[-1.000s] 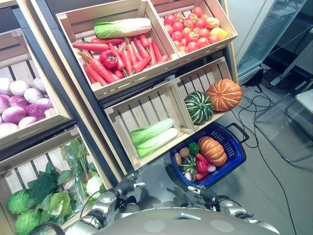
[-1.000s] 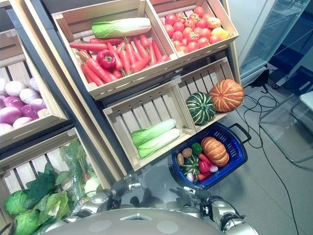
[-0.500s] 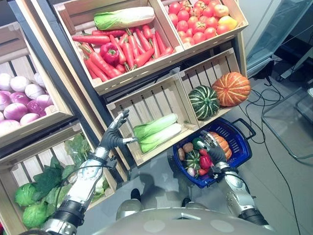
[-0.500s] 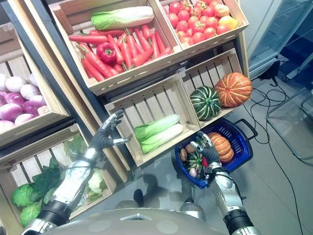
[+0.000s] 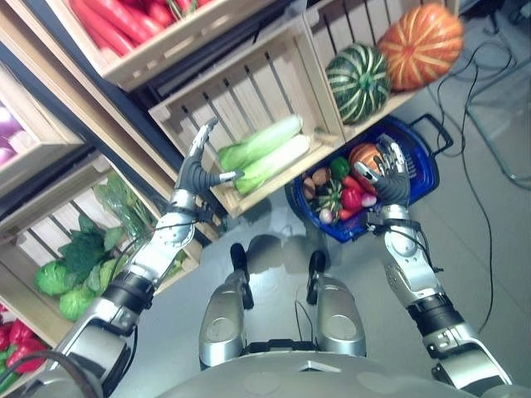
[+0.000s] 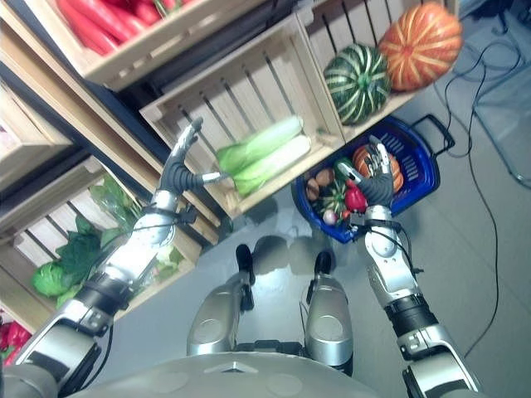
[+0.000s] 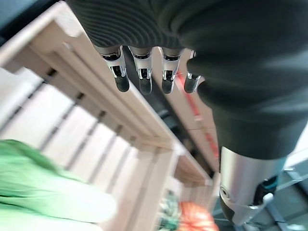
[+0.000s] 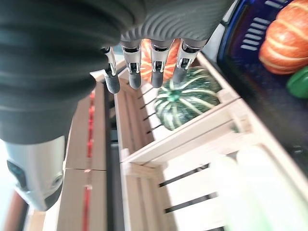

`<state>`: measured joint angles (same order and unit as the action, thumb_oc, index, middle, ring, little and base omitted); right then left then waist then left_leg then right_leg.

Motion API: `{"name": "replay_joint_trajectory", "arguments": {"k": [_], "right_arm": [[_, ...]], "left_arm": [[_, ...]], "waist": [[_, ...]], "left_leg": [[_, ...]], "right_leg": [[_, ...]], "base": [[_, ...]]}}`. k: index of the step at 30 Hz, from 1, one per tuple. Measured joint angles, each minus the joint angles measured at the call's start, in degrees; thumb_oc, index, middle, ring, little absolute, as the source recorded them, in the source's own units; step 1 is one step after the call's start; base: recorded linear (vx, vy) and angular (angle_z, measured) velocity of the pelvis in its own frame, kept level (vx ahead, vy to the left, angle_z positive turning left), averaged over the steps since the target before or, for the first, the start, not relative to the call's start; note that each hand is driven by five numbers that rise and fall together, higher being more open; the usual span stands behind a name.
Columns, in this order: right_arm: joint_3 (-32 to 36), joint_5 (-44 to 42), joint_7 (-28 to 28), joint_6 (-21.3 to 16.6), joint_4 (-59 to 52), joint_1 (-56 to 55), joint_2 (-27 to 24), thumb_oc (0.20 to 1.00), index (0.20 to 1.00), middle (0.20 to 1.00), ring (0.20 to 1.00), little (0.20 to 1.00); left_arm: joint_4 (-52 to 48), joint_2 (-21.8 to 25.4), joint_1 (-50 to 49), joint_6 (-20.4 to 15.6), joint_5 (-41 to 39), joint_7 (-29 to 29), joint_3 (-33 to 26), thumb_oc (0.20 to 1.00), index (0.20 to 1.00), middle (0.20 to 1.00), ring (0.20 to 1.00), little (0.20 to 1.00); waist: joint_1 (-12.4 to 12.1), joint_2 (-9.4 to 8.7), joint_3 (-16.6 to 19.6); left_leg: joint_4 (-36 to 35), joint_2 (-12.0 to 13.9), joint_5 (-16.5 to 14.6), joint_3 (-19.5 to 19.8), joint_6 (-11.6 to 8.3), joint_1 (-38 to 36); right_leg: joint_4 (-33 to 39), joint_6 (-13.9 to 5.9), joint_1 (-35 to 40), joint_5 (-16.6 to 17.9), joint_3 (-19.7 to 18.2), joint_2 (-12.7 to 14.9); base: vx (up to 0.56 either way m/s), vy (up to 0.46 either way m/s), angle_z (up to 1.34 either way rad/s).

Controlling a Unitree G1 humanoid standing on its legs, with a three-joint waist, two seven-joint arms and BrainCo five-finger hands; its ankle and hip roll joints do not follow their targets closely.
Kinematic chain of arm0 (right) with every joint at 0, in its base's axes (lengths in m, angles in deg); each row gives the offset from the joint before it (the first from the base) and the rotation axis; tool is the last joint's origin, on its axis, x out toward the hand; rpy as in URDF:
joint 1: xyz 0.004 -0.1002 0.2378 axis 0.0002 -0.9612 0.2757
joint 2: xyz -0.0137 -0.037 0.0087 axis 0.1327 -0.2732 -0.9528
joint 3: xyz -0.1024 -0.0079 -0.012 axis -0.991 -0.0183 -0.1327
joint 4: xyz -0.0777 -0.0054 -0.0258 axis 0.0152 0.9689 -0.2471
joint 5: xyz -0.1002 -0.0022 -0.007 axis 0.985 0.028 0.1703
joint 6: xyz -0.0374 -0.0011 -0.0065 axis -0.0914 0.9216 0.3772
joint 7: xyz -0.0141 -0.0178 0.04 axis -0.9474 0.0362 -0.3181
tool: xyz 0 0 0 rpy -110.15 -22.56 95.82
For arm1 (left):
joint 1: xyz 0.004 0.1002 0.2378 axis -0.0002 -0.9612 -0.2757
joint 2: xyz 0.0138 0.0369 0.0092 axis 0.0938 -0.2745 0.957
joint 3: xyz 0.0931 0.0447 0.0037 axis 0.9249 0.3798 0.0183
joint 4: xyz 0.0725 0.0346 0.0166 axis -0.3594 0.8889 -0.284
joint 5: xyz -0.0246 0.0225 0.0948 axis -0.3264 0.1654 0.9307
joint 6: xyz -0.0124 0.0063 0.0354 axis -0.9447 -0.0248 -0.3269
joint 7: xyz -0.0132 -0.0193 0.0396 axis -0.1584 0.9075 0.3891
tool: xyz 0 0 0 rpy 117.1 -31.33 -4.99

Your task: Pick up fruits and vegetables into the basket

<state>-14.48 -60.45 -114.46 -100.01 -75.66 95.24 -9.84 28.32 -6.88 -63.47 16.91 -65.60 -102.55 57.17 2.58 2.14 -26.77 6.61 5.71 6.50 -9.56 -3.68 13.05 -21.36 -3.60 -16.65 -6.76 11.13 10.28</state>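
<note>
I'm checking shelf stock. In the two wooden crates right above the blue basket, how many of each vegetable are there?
Chinese cabbages: 2
Green striped pumpkin: 1
Orange pumpkin: 1
Total: 4
</note>
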Motion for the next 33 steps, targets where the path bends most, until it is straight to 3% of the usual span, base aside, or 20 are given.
{"name": "replay_joint_trajectory", "arguments": {"k": [3,6,19,33], "right_arm": [[-0.63,0.69,-2.04,2.21,0.01,3.74,-0.03,1.000,1.000,1.000,1.000,1.000],[-0.77,2.28,-2.55,3.53,-0.57,4.78,-0.67,1.000,1.000,1.000,1.000,1.000],[-1.18,9.07,-0.34,7.82,-3.53,10.26,-5.63,1.000,1.000,1.000,1.000,1.000],[-1.16,9.10,4.34,9.63,-5.75,9.62,-8.92,1.000,1.000,1.000,1.000,1.000]], "left_arm": [[2.08,0.00,4.70,3.40,-0.01,-3.20,0.21,1.000,1.000,1.000,1.000,1.000],[4.33,-0.48,7.43,5.47,-0.31,-5.10,0.12,1.000,1.000,1.000,1.000,1.000],[9.03,-1.08,19.44,11.89,-1.30,-12.30,-2.39,1.000,1.000,1.000,1.000,1.000],[19.39,-0.62,31.35,17.11,-2.58,-20.57,-3.93,1.000,1.000,1.000,1.000,1.000]], "waist": [[0.76,0.10,-3.40],[1.84,0.11,-4.22],[5.35,1.15,-4.81],[9.18,1.53,-4.98]], "left_leg": [[2.52,0.16,-0.11,-0.40,-0.19,3.78],[4.23,0.41,-0.06,-1.39,-0.39,6.86],[7.15,1.25,0.52,-5.13,-0.79,17.61],[7.16,1.34,0.48,-8.20,-1.23,20.17]], "right_leg": [[-5.14,0.85,-5.46,-1.23,-1.37,0.44],[-7.94,1.38,-9.83,-1.70,-2.77,0.37],[-14.18,2.49,-25.37,-1.72,-7.74,-0.56],[-16.72,2.77,-31.51,-2.21,-10.69,-1.14]], "base": [[-0.07,0.028,-0.10],[-0.06,0.051,-0.15],[0.00,0.084,-0.15],[0.02,0.061,-0.10]]}}
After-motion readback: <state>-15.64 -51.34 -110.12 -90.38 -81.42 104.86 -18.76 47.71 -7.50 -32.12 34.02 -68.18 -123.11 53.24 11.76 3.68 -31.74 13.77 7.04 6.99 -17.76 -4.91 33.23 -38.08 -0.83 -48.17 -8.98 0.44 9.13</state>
